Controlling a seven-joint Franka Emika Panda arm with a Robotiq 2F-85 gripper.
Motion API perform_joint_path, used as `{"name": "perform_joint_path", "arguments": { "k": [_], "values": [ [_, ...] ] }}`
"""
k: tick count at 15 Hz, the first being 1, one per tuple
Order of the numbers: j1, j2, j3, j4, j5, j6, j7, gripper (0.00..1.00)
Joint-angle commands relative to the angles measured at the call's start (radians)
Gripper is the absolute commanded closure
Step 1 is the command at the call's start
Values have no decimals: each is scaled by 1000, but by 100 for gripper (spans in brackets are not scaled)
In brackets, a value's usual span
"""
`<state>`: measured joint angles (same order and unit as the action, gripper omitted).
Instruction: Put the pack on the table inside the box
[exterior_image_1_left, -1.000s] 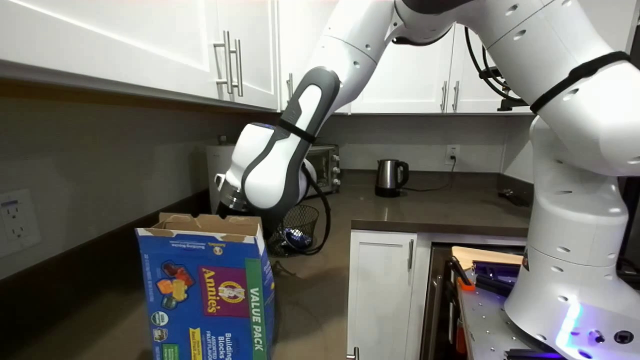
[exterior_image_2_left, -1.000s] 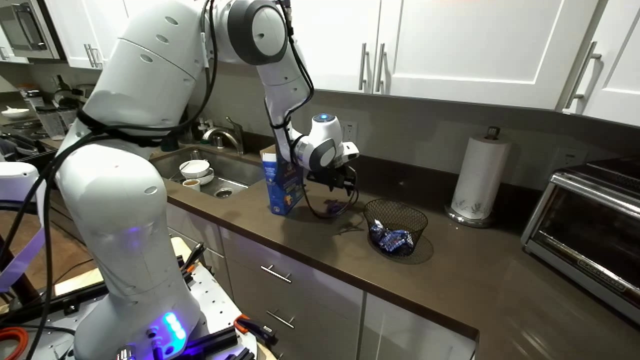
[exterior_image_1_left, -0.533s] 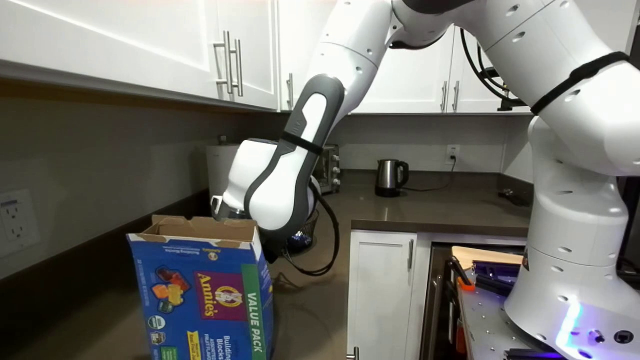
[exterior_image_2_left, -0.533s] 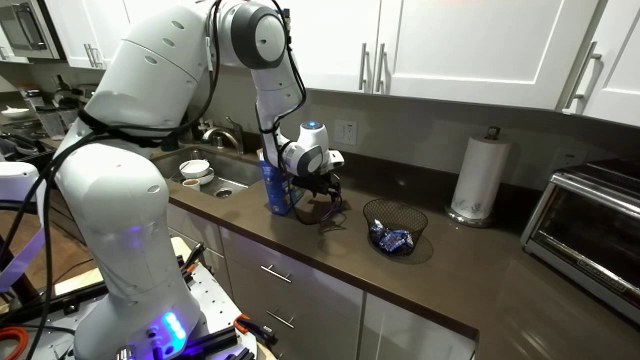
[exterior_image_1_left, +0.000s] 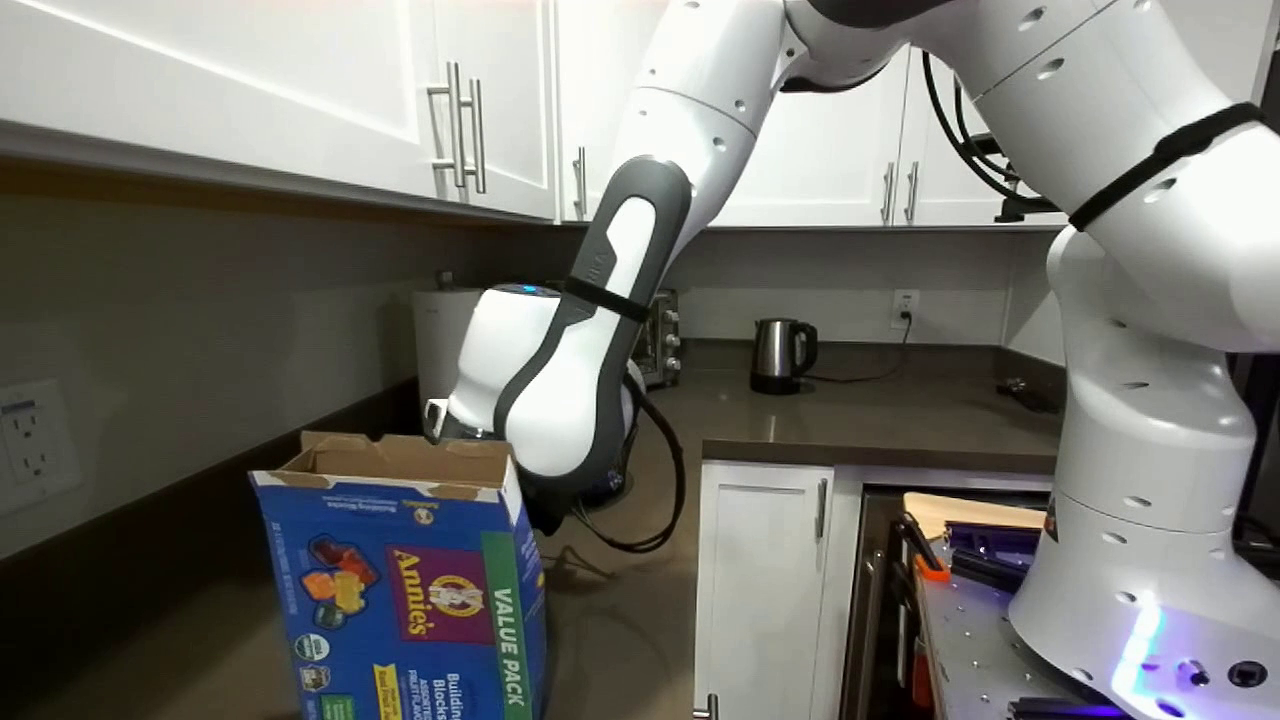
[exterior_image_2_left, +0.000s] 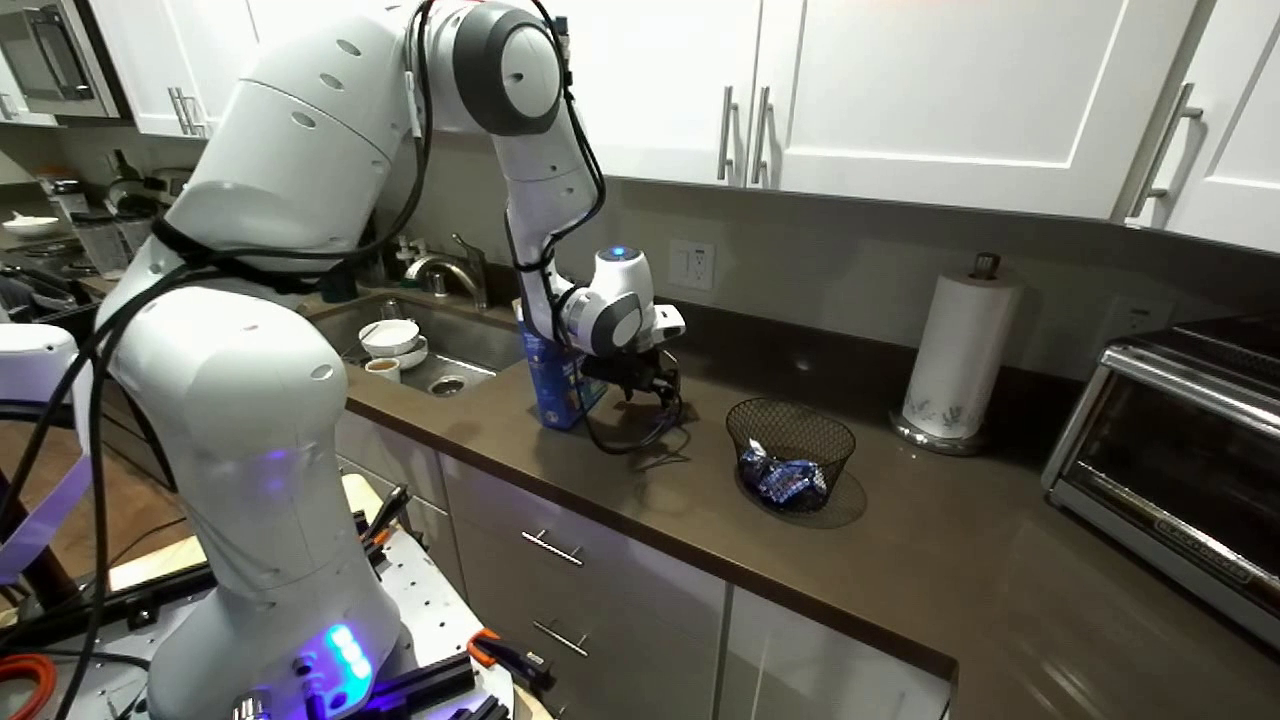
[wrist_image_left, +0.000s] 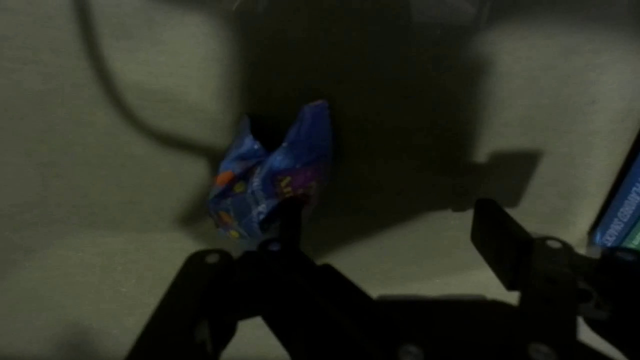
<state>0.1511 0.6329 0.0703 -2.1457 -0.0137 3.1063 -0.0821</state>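
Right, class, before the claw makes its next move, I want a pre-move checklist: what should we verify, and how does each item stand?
1. Claw open: ok, the jaws are apart.
2. Pack lined up between the jaws: not ok, in the wrist view it lies mostly left of the gap, partly covered by one jaw.
3. Pack free of contact with that jaw: cannot tell.
4. Box open at the top: ok, seen in an exterior view.
5. Box standing on the table: ok.
6. Room inside the box: cannot tell, its bottom is hidden.

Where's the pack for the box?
Wrist view: the pack lies left of centre on the table, partly behind a gripper finger; box at far right.
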Motion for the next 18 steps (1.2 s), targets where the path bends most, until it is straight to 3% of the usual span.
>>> {"name": "perform_joint_path", "arguments": {
  "k": [1, 6, 18],
  "values": [
    [42, -24, -38, -25, -15, 12, 45, 0],
    [4, -68, -41, -6, -21, -24, 23, 0],
    [-9, -86, -56, 0, -20, -126, 29, 0]
  ]
}}
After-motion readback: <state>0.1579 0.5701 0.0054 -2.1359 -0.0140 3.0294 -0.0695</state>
